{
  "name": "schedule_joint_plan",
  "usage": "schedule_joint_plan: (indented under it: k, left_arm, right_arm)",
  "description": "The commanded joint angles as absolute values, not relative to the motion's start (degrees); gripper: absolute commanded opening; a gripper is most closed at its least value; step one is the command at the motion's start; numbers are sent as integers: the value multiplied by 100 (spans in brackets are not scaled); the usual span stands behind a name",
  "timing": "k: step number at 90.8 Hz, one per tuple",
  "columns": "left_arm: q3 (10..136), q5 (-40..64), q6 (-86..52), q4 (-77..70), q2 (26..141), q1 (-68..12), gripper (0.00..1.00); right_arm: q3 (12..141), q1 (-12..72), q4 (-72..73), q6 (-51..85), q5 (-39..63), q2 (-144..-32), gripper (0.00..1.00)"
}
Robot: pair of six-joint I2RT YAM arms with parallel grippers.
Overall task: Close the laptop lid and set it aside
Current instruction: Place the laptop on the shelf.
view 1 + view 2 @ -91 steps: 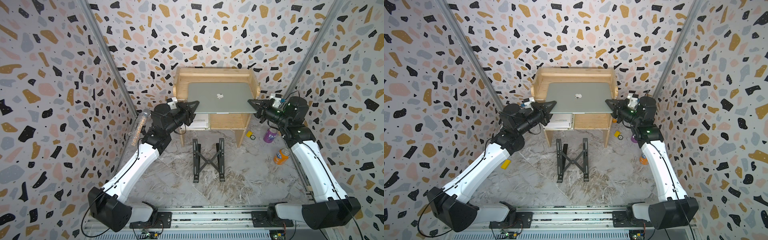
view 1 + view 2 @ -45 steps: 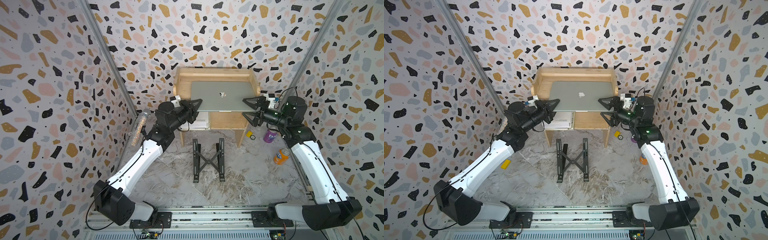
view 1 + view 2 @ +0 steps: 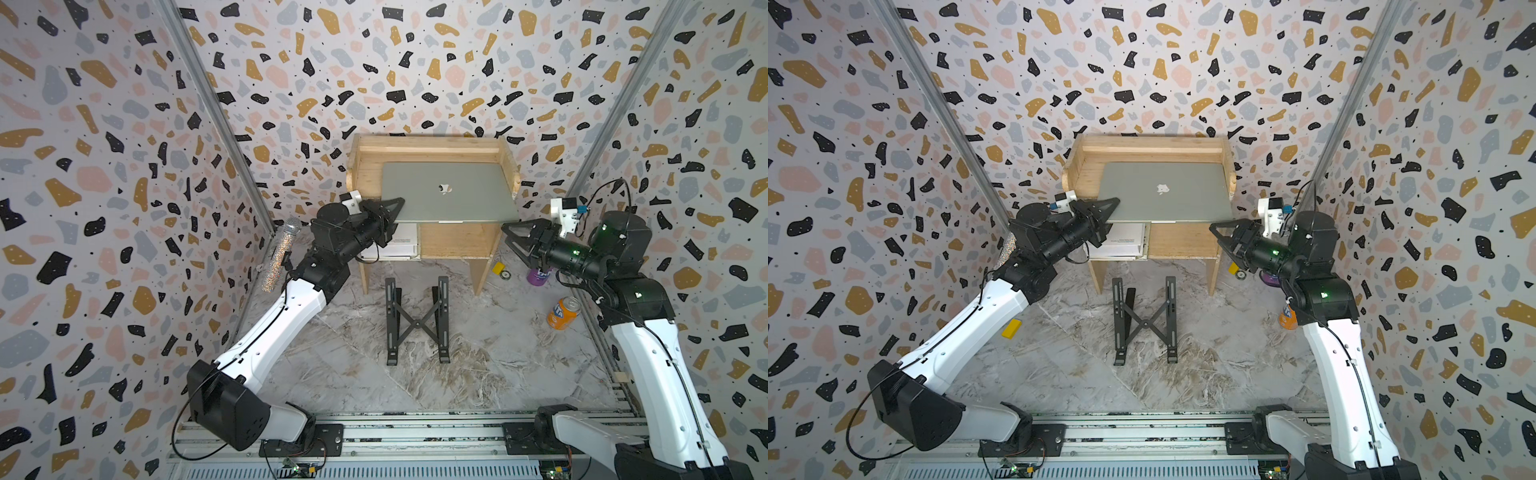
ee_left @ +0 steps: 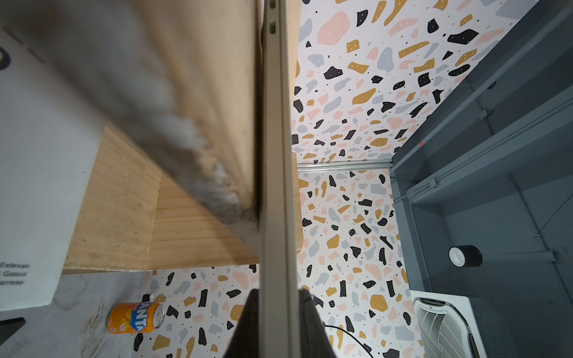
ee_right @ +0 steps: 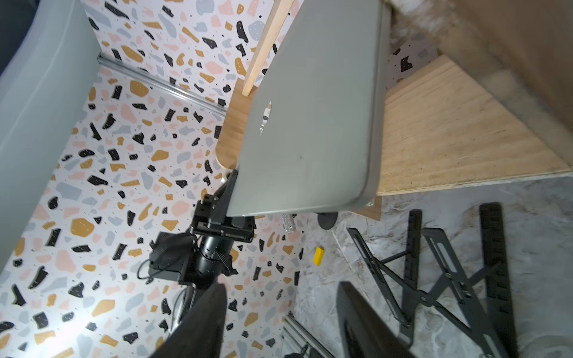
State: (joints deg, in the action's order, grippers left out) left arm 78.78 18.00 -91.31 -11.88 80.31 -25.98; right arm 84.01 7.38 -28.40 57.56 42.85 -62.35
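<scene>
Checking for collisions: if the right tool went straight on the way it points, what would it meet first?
Likely the laptop, its near edge; nothing shows between it and the right tool, though depth is unclear.

Closed laptop (image 3: pixel 451 201) on wooden shelf (image 3: pixel 432 146), stand (image 3: pixel 417 322) nearby
</scene>
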Motion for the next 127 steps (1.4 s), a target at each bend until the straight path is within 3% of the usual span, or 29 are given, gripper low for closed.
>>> schedule_joint_plan:
  k: [1,9,21,61,81,95,127]
  left_arm:
    - [8167,1683,-9130,-1909,8083,-2516,0]
    - [8169,1679,-9131,-1922,8132,-2514,0]
    - [8120,1649,-9132,-1938,8147,-2515,0]
    - [8003,1635,-9228,-2044,8151,-2506,0]
    - [7966,1667,-9280,-2102,8162,-2508,1]
    - [7911,1700,-9343,-2155,8140,-2508,17]
    - [7666,1782,-9518,-2262,8038,-2492,77]
  right_arm:
    - [8613,747,-3323,5071,4392,-6300,40]
    - [8613,813,-3297,5038,4583,-6440,26]
    - [8778,1064,-3349,4878,4648,-6637,18]
    - [9834,2156,-3542,4612,4359,-7733,14]
    - [10255,2323,-3648,4520,4261,-8240,14]
    - [10460,2366,-3589,4572,4220,-8478,14]
    - [10898,2478,-3497,4718,4132,-8957,13]
